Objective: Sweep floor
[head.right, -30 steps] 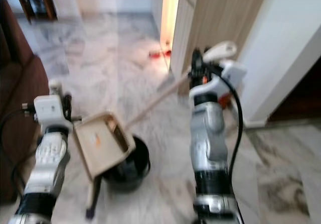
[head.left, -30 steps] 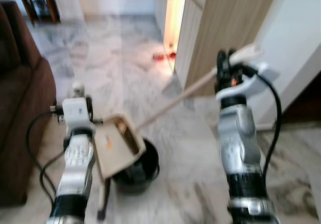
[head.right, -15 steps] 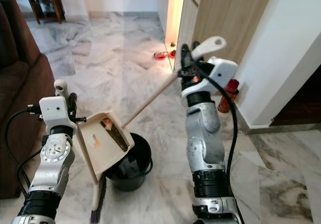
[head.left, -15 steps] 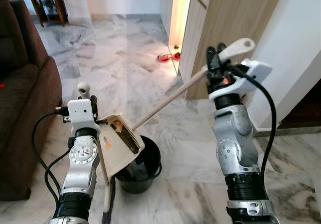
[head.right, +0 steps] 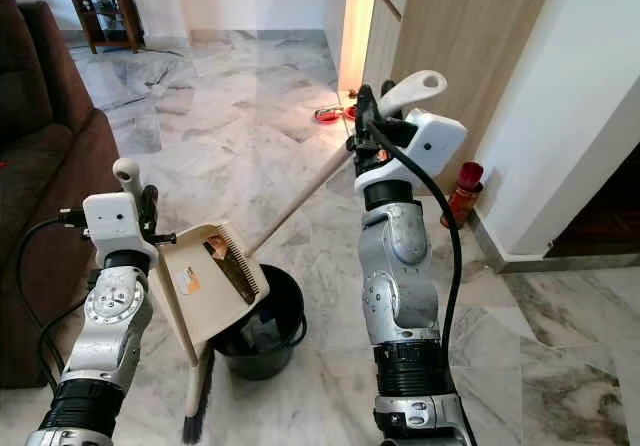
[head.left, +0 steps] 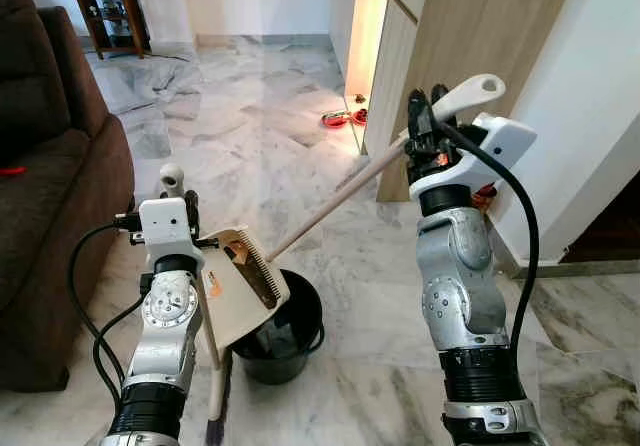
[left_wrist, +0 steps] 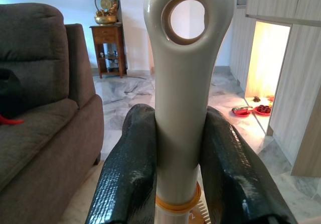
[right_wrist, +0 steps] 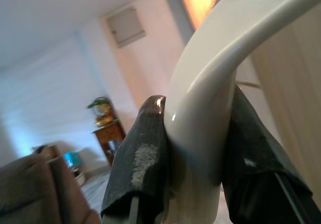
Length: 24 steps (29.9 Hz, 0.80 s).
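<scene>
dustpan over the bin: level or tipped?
Tipped. The dustpan slants steeply, its lower edge over the black bucket, its long handle held up by the right gripper.

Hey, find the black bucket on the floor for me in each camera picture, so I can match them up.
Left eye view: the round black plastic bucket sits low, left of centre, under the tilted beige dustpan.
Right eye view: same bucket, low and left of centre.
Left wrist view: not in it.
Right wrist view: not in it.
Shared landmark: the brown sofa, also in the left wrist view.
</scene>
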{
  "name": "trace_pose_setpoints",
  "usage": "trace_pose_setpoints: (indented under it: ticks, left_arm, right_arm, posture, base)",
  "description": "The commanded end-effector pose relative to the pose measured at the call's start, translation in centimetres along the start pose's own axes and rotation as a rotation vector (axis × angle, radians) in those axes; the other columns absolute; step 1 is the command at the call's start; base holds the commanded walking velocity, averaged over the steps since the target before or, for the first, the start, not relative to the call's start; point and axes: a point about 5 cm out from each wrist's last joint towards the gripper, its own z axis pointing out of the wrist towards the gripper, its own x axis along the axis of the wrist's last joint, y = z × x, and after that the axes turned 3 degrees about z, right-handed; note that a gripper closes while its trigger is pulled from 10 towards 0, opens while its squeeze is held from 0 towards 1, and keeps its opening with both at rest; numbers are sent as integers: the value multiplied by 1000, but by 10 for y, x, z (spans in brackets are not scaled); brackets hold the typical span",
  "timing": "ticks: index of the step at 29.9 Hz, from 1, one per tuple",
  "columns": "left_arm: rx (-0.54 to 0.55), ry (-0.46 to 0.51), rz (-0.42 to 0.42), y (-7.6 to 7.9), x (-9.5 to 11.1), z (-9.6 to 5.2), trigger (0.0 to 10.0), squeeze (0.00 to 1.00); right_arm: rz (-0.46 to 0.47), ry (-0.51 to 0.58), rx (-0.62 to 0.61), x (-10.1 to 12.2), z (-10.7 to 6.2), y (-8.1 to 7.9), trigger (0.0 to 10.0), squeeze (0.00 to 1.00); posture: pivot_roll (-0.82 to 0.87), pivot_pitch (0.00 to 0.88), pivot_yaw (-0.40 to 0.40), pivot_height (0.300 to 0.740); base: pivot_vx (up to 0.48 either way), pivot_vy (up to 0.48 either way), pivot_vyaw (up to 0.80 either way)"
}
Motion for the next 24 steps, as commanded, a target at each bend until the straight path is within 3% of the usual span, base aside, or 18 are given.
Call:
trace_pose_setpoints:
  ticks: [1,14,19,24]
  left_arm:
    - [-12,54,-10,3,10,2,10000,0]
    - [-17,57,-12,4,10,2,10000,0]
    - [-15,60,-13,3,11,2,10000,0]
    - [-17,60,-13,4,11,2,10000,0]
  right_arm:
    - [39,62,-1,13,7,-6,10000,0]
    - [-114,192,-1,31,8,-19,10000,0]
    - [-122,225,-51,36,9,-18,10000,0]
    - [-166,261,64,39,7,-34,10000,0]
  posture:
    - [-2,0,-32,740]
    - [-1,0,-33,740]
    - [-1,0,-34,740]
    - [-3,0,-34,740]
  base:
    - [0,0,0]
    - [0,0,0]
    - [0,0,0]
    - [0,0,0]
